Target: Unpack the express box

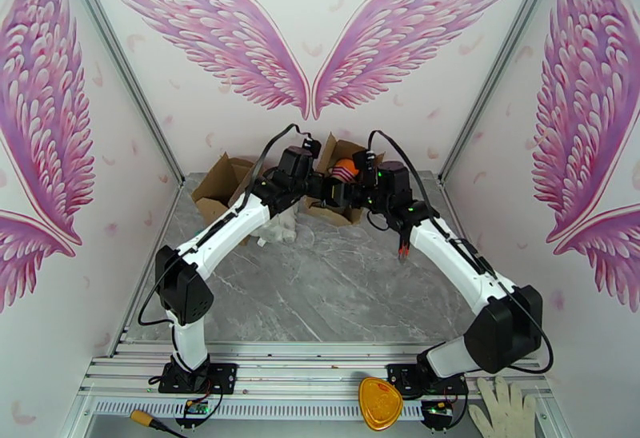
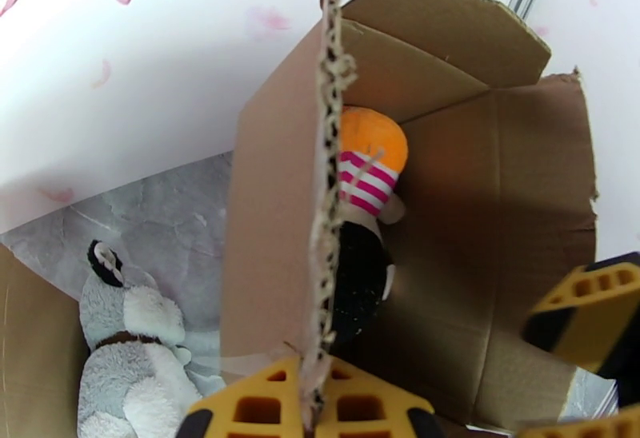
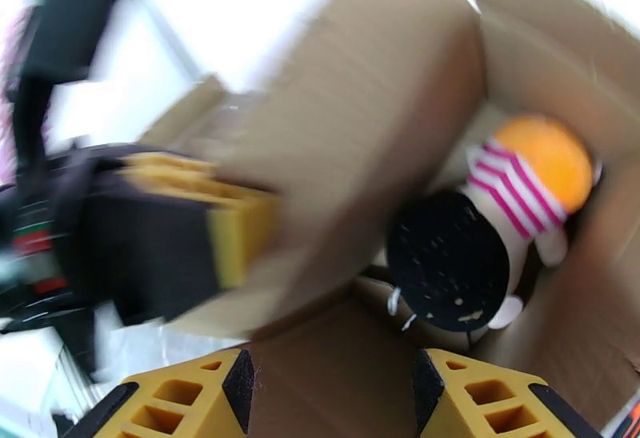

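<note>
The express box (image 1: pixel 340 206) stands open at the back of the table, in the middle. My left gripper (image 2: pixel 314 400) is shut on the torn edge of an upright box flap (image 2: pixel 272 216); from above the left gripper (image 1: pixel 330 190) sits at the box's left rim. Inside lies a toy (image 2: pixel 370 168) with an orange head, pink-striped body and black base. My right gripper (image 3: pixel 330 388) hangs open just over the box, its jaws apart and nothing between them, with the toy (image 3: pixel 520 184) ahead of it. From above the right gripper (image 1: pixel 362 182) is beside the orange toy (image 1: pixel 346 168).
A grey-and-white plush (image 2: pixel 132 352) lies on the marble table left of the box, below the left arm (image 1: pixel 280 228). A second open cardboard box (image 1: pixel 222 182) stands at the back left. An orange-yellow disc (image 1: pixel 380 404) and a white glove (image 1: pixel 504 409) lie at the near rail.
</note>
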You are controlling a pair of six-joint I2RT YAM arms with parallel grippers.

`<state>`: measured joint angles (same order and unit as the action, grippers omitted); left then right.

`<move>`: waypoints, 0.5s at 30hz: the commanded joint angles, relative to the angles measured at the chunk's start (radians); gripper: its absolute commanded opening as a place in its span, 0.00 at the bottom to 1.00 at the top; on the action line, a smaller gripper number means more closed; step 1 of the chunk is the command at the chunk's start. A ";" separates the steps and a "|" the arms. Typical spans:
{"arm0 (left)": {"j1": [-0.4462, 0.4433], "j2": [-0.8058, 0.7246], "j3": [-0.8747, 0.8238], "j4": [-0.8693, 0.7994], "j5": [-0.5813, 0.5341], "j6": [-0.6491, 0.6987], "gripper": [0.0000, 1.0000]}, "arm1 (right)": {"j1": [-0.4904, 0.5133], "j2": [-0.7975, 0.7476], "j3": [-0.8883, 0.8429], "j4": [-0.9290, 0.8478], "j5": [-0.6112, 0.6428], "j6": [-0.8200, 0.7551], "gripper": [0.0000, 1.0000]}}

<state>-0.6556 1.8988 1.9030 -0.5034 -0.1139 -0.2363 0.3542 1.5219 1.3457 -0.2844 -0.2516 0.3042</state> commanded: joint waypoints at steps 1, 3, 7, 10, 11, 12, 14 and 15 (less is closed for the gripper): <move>-0.017 -0.064 -0.012 0.103 -0.017 0.024 0.00 | 0.000 0.022 0.025 -0.035 0.131 0.157 0.58; -0.026 -0.066 -0.017 0.110 -0.017 0.031 0.00 | 0.002 0.027 0.020 -0.035 0.172 0.194 0.56; -0.039 -0.073 -0.039 0.145 -0.005 0.036 0.00 | 0.011 0.039 0.027 -0.038 0.255 0.249 0.54; -0.049 -0.073 -0.041 0.159 0.002 0.047 0.00 | 0.017 0.053 0.036 -0.043 0.326 0.289 0.53; -0.055 -0.072 -0.040 0.163 0.003 0.054 0.00 | 0.017 0.062 0.040 -0.050 0.342 0.305 0.53; -0.059 -0.072 -0.041 0.169 0.008 0.059 0.00 | 0.017 0.069 0.043 -0.055 0.357 0.322 0.53; -0.068 -0.078 -0.053 0.192 0.034 0.070 0.00 | 0.016 0.081 0.043 -0.047 0.372 0.353 0.55; -0.069 -0.082 -0.061 0.205 0.054 0.075 0.00 | 0.017 0.084 0.038 -0.029 0.376 0.363 0.56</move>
<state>-0.7143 1.8900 1.8572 -0.3920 -0.1078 -0.1894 0.3634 1.5814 1.3598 -0.3099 0.0505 0.5922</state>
